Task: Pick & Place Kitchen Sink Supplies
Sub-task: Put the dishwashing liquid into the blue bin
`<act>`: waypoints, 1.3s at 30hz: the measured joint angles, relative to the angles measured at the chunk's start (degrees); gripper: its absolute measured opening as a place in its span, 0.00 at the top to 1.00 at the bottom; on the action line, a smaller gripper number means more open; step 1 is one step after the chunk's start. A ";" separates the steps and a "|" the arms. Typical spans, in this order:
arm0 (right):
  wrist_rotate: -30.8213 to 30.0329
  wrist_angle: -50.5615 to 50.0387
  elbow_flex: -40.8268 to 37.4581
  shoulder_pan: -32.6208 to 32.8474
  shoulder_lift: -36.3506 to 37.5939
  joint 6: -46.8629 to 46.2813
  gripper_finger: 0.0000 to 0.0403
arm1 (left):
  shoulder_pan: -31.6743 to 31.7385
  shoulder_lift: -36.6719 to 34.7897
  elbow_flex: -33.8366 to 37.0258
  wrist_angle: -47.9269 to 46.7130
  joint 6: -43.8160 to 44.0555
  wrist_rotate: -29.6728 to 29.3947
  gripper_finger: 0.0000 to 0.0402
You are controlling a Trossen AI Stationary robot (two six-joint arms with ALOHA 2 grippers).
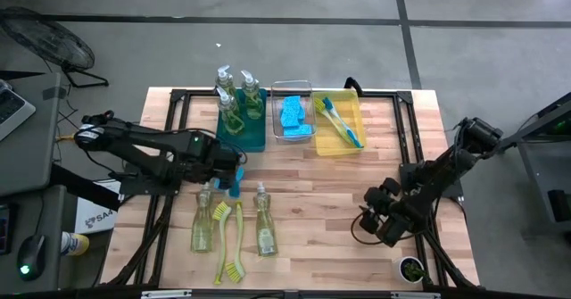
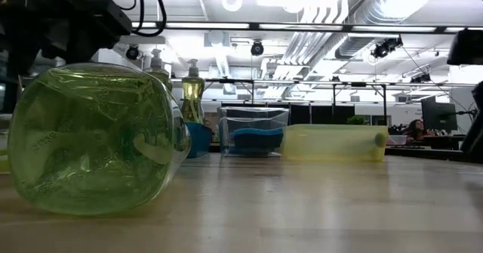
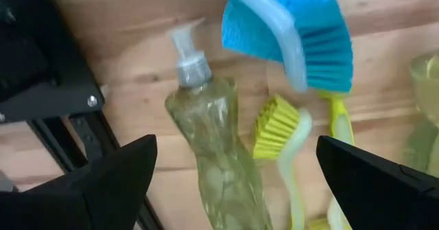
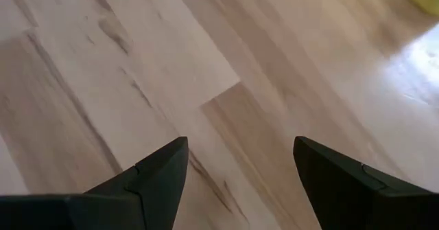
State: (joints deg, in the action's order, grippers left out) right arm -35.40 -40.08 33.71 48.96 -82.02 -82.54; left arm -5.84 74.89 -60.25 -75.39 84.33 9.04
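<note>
Two clear pump bottles of yellow-green soap (image 1: 203, 226) (image 1: 265, 226) lie on their sides on the wooden table, with two yellow-green dish brushes (image 1: 230, 238) flat between them. A blue brush and blue sponge (image 1: 235, 183) lie just above them. My left gripper (image 1: 230, 167) hovers open over this group. In its wrist view it (image 3: 236, 144) stands above a lying bottle (image 3: 212, 147), a yellow-green brush head (image 3: 276, 125), the blue brush head (image 3: 322, 48) and the sponge (image 3: 274, 7). My right gripper (image 1: 368, 223) (image 4: 240, 144) is open over bare wood at the right.
At the far edge stand a teal bin (image 1: 254, 138) holding three upright soap bottles (image 1: 239, 98), a clear bin (image 1: 293, 89) with blue sponges (image 1: 294, 116), and a yellow bin (image 1: 343, 147) with a blue brush and a yellow-green brush. One lying bottle (image 2: 90, 140) looms near in the low view.
</note>
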 joint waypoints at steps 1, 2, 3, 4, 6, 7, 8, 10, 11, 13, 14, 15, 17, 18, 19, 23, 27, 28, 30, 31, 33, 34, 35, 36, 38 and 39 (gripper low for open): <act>0.04 0.59 -0.42 0.45 0.00 -0.23 0.36 | 0.31 0.01 0.00 -0.09 -0.10 0.68 0.02; -0.01 1.08 -0.77 0.90 0.00 -0.67 0.36 | 0.54 0.00 0.00 -0.20 -0.10 0.98 0.02; -0.22 1.24 -0.94 1.31 0.00 -1.29 0.36 | 0.87 0.01 0.00 -0.49 -0.11 0.87 0.02; -0.74 1.27 -0.96 1.70 0.00 -1.64 0.36 | 1.26 0.00 0.00 -1.06 -0.11 0.83 0.02; -1.54 1.68 -0.88 2.26 0.00 -2.02 0.36 | 2.22 0.00 0.02 -2.60 -0.39 0.69 0.02; -1.81 2.02 -0.87 2.47 0.00 -2.07 0.36 | 2.75 0.00 0.03 -2.92 -0.54 0.68 0.02; -1.83 2.49 -0.87 2.59 0.00 -2.07 0.36 | 3.23 -0.02 0.30 -2.52 -0.56 0.66 0.02; -1.59 3.78 -0.87 2.59 0.00 -2.08 0.36 | 3.82 -0.04 2.08 0.02 -0.68 1.71 0.02; -1.46 4.47 -0.87 2.59 0.00 -2.05 0.36 | 4.04 -0.04 3.42 1.18 -0.68 2.74 0.02; -1.16 6.15 -0.87 2.69 0.00 -1.57 0.36 | 4.09 -0.04 6.61 2.74 -0.68 5.39 0.02; -1.16 6.91 -0.85 2.90 0.00 -1.41 0.36 | 4.08 -0.04 8.21 3.72 -0.70 6.71 0.02; -1.31 7.37 -0.82 3.10 0.00 -1.25 0.36 | 4.08 -0.02 9.52 4.29 -0.69 7.70 0.02; -1.37 7.86 -0.80 3.37 0.00 -1.18 0.36 | 4.08 -0.02 11.41 4.02 -0.47 8.69 0.02; -1.29 7.93 -0.80 3.49 0.00 -1.19 0.36 | 3.96 -0.02 12.04 3.88 -0.37 8.78 0.02; -1.27 7.94 -0.78 3.62 0.00 -1.21 0.36 | 3.97 -0.02 12.42 4.08 -0.31 9.08 0.02; -1.14 8.54 -0.78 3.71 0.00 -1.22 0.36 | 3.99 -0.04 13.98 7.79 -1.28 9.88 0.02; -1.79 9.67 -0.78 3.71 -0.01 -1.22 0.36 | 3.99 -0.04 17.28 12.80 -1.64 10.69 0.02; -1.87 9.79 -0.78 3.71 -0.02 -1.22 0.36 | 4.01 -0.04 18.07 13.48 -1.70 11.02 0.02; -1.94 9.76 -0.78 3.71 -0.02 -1.20 0.36 | 4.01 -0.04 19.76 14.15 -1.66 11.19 0.02; -2.00 9.77 -0.78 3.71 -0.02 -1.20 0.36 | 4.01 -0.04 20.58 14.59 -1.60 11.22 0.02; -1.99 9.78 -0.78 3.71 -0.02 -1.20 0.36 | 4.01 -0.04 22.12 16.22 -1.59 11.26 0.02; -1.93 9.79 -0.78 3.71 -0.02 -1.20 0.36 | 4.01 -0.04 22.69 17.39 -1.60 11.37 0.02; -1.89 9.80 -0.78 3.71 -0.02 -1.20 0.36 | 4.01 -0.04 23.20 18.94 -1.61 11.52 0.02; -1.89 9.79 -0.78 3.71 -0.02 -1.20 0.36 | 4.01 -0.04 23.67 20.68 -1.59 11.52 0.02; -1.89 9.78 -0.78 3.71 -0.02 -1.20 0.36 | 4.01 -0.04 24.47 23.44 -1.60 11.49 0.02; -1.89 9.79 -0.78 3.71 -0.02 -1.20 0.36 | 4.01 -0.04 24.67 24.65 -1.61 11.48 0.02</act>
State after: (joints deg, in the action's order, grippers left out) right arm -37.30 -30.29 32.93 52.66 -82.04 -83.74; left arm -1.83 74.85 -35.58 -50.73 82.72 20.52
